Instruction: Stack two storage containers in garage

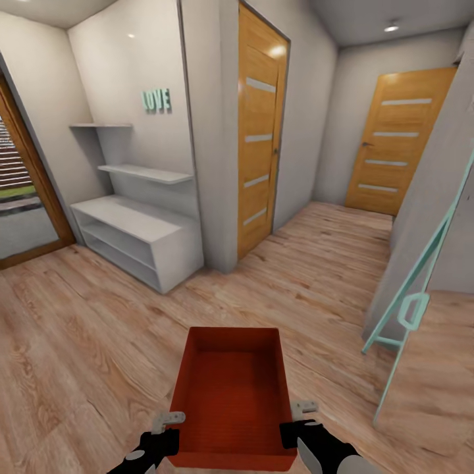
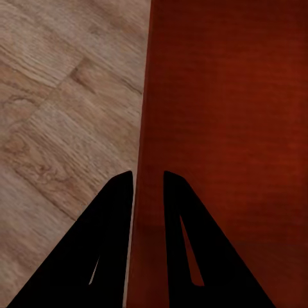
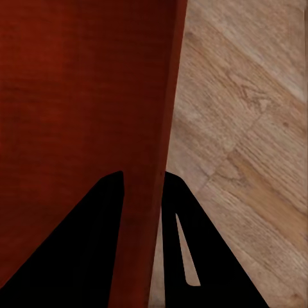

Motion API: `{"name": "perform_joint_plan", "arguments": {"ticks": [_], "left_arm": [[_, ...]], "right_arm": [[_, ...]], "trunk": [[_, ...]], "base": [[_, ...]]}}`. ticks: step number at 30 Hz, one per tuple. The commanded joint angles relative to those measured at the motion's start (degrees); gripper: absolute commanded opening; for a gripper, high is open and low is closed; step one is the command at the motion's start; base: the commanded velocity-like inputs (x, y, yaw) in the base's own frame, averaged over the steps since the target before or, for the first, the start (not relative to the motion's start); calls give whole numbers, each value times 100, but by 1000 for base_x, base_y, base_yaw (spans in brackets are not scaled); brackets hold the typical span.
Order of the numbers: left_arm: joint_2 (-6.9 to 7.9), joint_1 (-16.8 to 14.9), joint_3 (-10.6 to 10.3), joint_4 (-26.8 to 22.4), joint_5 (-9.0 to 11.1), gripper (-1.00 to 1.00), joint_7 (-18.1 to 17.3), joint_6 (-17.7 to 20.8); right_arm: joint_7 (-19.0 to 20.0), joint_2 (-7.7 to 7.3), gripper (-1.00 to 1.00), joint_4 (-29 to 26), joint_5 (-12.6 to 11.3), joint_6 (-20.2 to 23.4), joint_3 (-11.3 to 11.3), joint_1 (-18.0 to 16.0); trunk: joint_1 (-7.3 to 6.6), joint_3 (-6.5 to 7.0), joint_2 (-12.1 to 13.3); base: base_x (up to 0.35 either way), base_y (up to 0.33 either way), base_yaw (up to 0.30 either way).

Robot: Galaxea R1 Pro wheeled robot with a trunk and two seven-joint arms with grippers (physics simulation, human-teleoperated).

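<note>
In the head view, you are carrying one red bin (image 1: pixel 232 395) low in front of you, above the wood floor (image 1: pixel 85 342). It is open on top and nothing is lying inside it. Your left gripper (image 1: pixel 168 421) is pinching the bin's left wall, and your right gripper (image 1: pixel 297 416) is pinching its right wall. You are facing a hallway. An orange door (image 1: pixel 258 131) with pale strips is standing on the near wall ahead. A second orange door (image 1: pixel 395 141) is closing off the far end of the hall. A white shelf unit (image 1: pixel 135 237) is sitting on the left, and green letters (image 1: pixel 157 100) are hanging on the wall above it. A pale green frame (image 1: pixel 415 296) is leaning against the wall on the right.

In the left wrist view, your left gripper (image 2: pixel 148 176) is squeezing the thin bin (image 2: pixel 224 115) wall. One black finger (image 2: pixel 106 231) is sitting outside it, over the wood floor (image 2: pixel 58 109). The other finger is sitting inside the bin.

In the right wrist view, your right gripper (image 3: pixel 144 174) is pinching the other wall of the bin (image 3: pixel 77 96) the same way. One finger (image 3: pixel 83 237) is resting inside, and the other is resting outside over the wood floor (image 3: pixel 250 128).
</note>
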Motion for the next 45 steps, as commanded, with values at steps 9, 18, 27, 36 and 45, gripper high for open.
{"name": "perform_joint_plan", "arguments": {"ticks": [9,18,27,36,45], "left_arm": [[5,-2,-17,0,41,-100,46,-21],[5,-2,-17,0,41,-100,46,-21],[7,-2,-22,0,41,-100,46,-21],[6,-2,-23,0,41,-100,46,-21],[6,-2,-24,0,41,-100,46,-21]], "right_arm": [[-61,-47,-100,-11,110,48,0,-4],[-57,-45,-100,-9,111,48,0,-4],[-57,-48,-100,-10,110,48,0,-4],[-63,-45,-100,-4,110,48,7,-4],[-57,-43,-100,-2,110,48,9,-4]], "trunk": [[3,31,-2],[3,60,-2],[3,118,-2],[3,147,-2],[3,147,-2]], "base": [[316,177,-115],[316,177,-77],[320,151,-161],[336,28,-97],[338,1,-30]]}}
